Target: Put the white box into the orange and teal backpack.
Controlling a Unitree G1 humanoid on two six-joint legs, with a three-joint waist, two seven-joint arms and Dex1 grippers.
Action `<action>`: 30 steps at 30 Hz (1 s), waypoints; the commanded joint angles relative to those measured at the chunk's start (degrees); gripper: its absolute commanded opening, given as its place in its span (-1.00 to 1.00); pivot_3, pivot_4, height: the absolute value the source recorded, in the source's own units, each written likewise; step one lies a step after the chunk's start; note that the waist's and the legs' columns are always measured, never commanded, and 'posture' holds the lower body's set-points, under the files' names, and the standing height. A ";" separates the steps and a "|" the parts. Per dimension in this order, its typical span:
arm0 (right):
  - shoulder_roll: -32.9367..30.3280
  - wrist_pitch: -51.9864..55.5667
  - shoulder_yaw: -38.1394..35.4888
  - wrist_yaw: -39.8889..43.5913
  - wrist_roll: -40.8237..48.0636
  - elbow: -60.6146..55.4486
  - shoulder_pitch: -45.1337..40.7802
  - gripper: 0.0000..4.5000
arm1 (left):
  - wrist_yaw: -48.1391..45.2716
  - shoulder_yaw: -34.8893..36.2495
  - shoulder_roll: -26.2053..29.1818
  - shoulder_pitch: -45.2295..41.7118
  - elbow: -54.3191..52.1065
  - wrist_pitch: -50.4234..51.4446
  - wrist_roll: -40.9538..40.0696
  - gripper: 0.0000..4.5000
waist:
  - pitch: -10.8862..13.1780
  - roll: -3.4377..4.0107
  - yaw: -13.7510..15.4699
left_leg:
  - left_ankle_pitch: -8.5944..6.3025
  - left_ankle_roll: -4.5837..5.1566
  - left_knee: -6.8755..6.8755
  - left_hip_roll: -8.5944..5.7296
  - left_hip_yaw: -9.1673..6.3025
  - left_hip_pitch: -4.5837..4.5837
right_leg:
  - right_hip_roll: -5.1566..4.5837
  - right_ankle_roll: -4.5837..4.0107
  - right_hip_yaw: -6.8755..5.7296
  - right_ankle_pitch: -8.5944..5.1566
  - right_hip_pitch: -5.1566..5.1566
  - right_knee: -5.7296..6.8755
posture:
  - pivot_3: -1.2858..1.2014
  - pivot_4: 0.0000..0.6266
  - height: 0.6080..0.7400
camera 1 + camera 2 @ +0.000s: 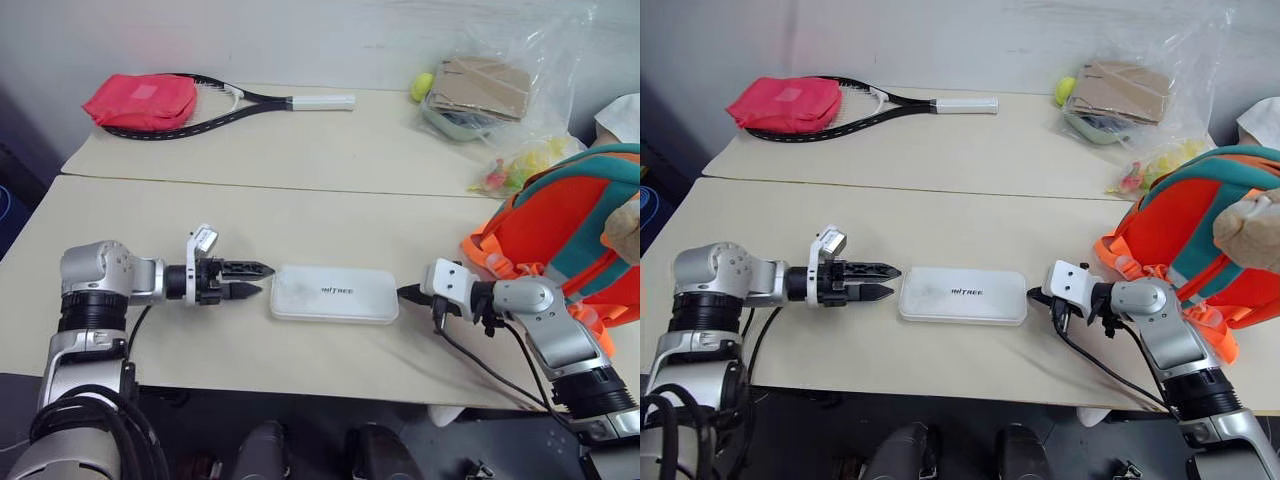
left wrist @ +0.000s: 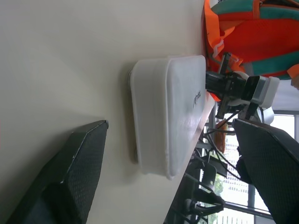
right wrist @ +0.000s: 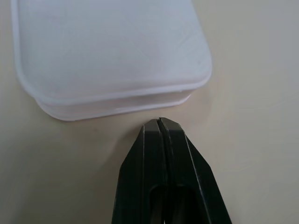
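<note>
The white box (image 1: 334,294) lies flat on the worktop (image 1: 300,220). My left tool (image 1: 258,279) points level at one end, fingers spread; my right tool (image 1: 408,293), pinched together, points at the other, beside the backpack (image 1: 560,225).

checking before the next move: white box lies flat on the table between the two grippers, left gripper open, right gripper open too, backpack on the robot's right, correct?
One thing is off: the right gripper is shut, its fingers pressed together just short of the white box, as the right wrist view shows. The rest holds: the box lies flat on the table, the left gripper is open, and the orange and teal backpack sits on the robot's right.
</note>
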 commanded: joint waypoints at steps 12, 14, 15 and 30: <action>3.19 -0.99 1.07 -0.16 -0.32 -0.34 -1.49 -1.00 | 2.24 -3.77 -7.43 -4.51 2.57 0.62 -7.15 0.82 | 0.00 -0.01 -0.33 | 0.00 -0.04 0.14 0.04 0.00 -0.04 | 0.07 0.00 0.01 0.00 -0.04 -0.02 | 0.03 -0.52 1.00; 3.35 -1.07 0.88 -0.21 -0.29 -0.41 -1.40 -1.00 | 1.86 -4.46 -7.51 -3.93 0.81 0.62 -8.76 0.60 | 0.00 -0.01 -0.59 | 0.00 -0.05 0.13 0.06 0.00 -0.05 | 0.08 0.00 0.01 0.00 -0.06 -0.02 | 0.03 -0.52 1.00; 3.30 -1.02 0.69 -0.26 -0.22 -0.55 -1.17 -1.00 | 1.73 -4.99 -7.29 -3.71 0.32 0.62 -9.55 0.47 | 0.01 -0.01 -0.68 | 0.00 -0.06 0.12 0.06 0.01 -0.09 | 0.08 0.00 0.02 0.00 -0.10 -0.01 | 0.03 -0.52 1.00; 6.67 11.43 -25.35 -9.12 22.79 -24.90 25.89 -0.45 | 2.34 1.61 0.24 3.78 -15.27 -0.88 -23.28 -0.46 | 0.02 0.00 -0.96 | 0.00 -0.06 0.02 0.07 -0.14 -0.34 | 0.06 0.00 -0.06 0.00 -0.18 -0.04 | 0.03 -0.52 1.00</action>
